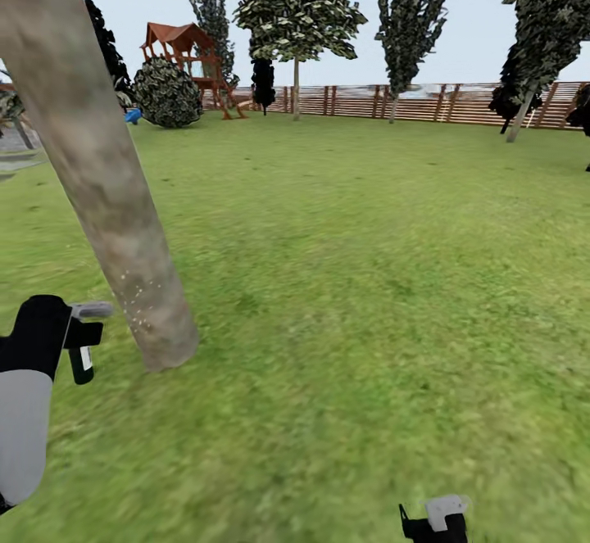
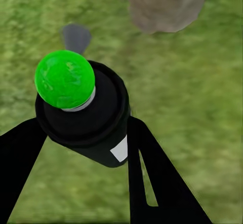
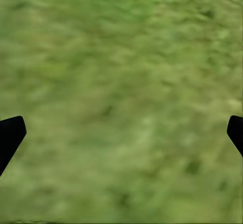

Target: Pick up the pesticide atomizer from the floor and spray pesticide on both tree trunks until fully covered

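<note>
From the head camera, the left end effector (image 1: 72, 332) is gripping the pesticide atomizer (image 1: 81, 345), aiming its nozzle just beside the tree trunk (image 1: 98, 174), where pale specks are showing. At the left wrist, the fingers (image 2: 152, 178) are clamping the bottle, so sweeping higher looks wise. At the right wrist, the right end effector (image 3: 121, 133) is hanging spread and empty over the lawn (image 3: 126, 57).
</note>
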Controlling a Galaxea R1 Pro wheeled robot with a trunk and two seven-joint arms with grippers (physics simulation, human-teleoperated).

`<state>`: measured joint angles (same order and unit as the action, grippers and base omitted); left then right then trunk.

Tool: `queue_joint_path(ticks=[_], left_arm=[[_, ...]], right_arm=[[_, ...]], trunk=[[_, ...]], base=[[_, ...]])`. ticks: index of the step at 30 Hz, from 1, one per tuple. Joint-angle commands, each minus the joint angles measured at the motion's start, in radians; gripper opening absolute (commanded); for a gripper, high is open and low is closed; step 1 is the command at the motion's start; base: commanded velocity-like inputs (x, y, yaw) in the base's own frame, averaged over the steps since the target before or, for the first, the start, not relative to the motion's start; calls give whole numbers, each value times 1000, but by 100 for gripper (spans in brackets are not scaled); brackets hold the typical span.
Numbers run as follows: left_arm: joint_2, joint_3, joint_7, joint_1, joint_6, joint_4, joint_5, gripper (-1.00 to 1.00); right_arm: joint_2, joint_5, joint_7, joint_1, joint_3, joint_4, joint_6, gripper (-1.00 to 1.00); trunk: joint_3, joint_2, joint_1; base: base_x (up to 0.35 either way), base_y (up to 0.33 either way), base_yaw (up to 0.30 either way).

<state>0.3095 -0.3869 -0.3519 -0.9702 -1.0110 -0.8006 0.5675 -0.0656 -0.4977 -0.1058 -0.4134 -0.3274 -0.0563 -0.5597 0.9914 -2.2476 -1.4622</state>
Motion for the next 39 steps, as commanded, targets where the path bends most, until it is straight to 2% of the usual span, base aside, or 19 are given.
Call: queue_joint_path(ticks=[1, 2, 5, 21, 31, 39], left_arm=[[-1, -2, -10, 0, -2, 0, 11, -100], [0, -3, -10, 0, -1, -1, 11, -100], [0, -1, -9, -1, -1, -2, 13, -100], [-1, -3, -9, 0, -1, -1, 14, -100], [-3, -3, -9, 0, -1, 0, 12, -100], [-3, -3, -9, -1, 0, 0, 12, -100]], right_arm=[[-3, -10, 81, -1, -5, 0, -3, 100], [-8, -9, 160, -1, -6, -3, -2, 100], [-11, -6, 184, -1, -8, -3, -2, 100], [-11, -5, 188, -1, -9, -2, -3, 100], [-11, -5, 188, -1, -9, -2, -3, 100], [-11, -5, 187, -1, -9, -1, -3, 100]], trunk=[[1, 0, 0], [1, 0, 0], [1, 0, 0], [1, 0, 0], [1, 0, 0], [1, 0, 0]], base=[[0, 0, 113], [6, 0, 30], [93, -120, 10], [47, -259, 2], [112, -273, 192], [151, -268, 17]])
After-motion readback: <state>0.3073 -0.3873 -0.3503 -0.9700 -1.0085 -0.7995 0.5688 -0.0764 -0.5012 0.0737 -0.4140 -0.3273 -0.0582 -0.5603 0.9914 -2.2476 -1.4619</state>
